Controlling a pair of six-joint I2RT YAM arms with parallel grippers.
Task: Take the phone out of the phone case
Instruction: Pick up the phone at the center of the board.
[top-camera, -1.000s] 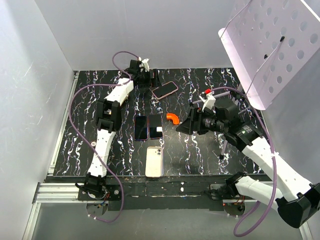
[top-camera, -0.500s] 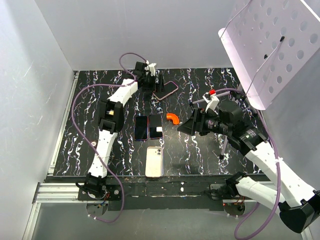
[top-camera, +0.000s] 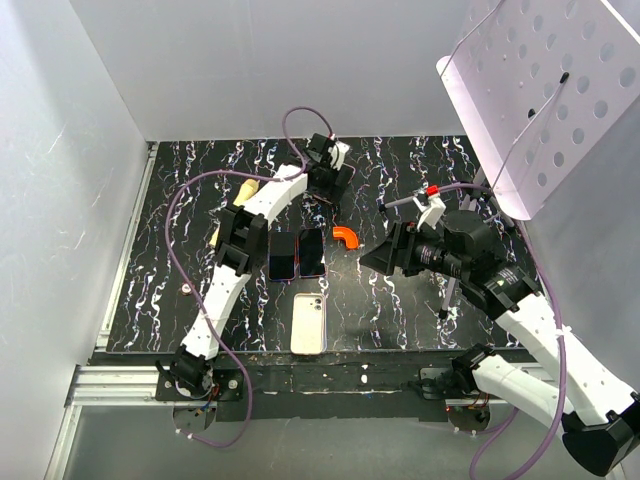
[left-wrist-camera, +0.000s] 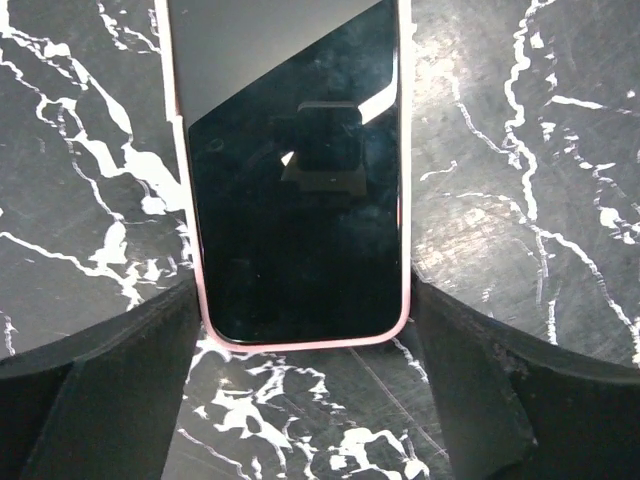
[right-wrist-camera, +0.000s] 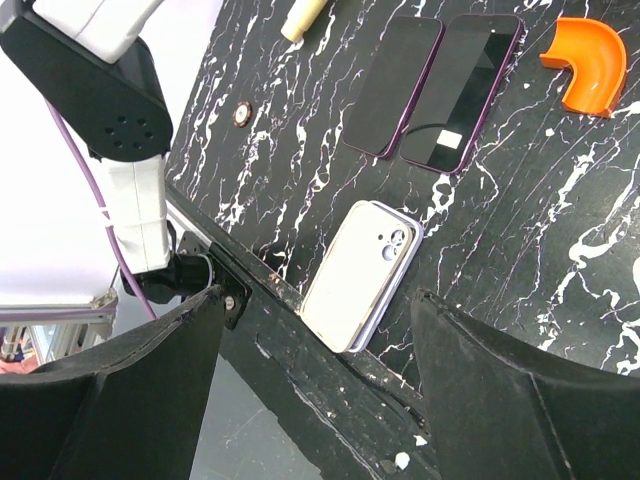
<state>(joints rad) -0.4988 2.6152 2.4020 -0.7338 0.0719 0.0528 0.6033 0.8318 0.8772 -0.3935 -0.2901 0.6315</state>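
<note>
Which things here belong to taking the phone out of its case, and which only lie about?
Job: phone in pink case; left gripper.
Lying about: two dark phones; white phone, face down; orange elbow piece; yellowish object.

Pink-cased phone (left-wrist-camera: 295, 170) top cut off; overhead, left gripper (top-camera: 323, 185) largely hides it.

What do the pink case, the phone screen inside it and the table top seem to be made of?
Pink phone case: probably soft silicone or rubbery plastic, matte; its thin rim shows no glare. Phone screen: glossy glass, mirroring the camera. Table: black marble-look sheet with white veins, slightly scuffed; likely printed laminate, not certain.
</note>
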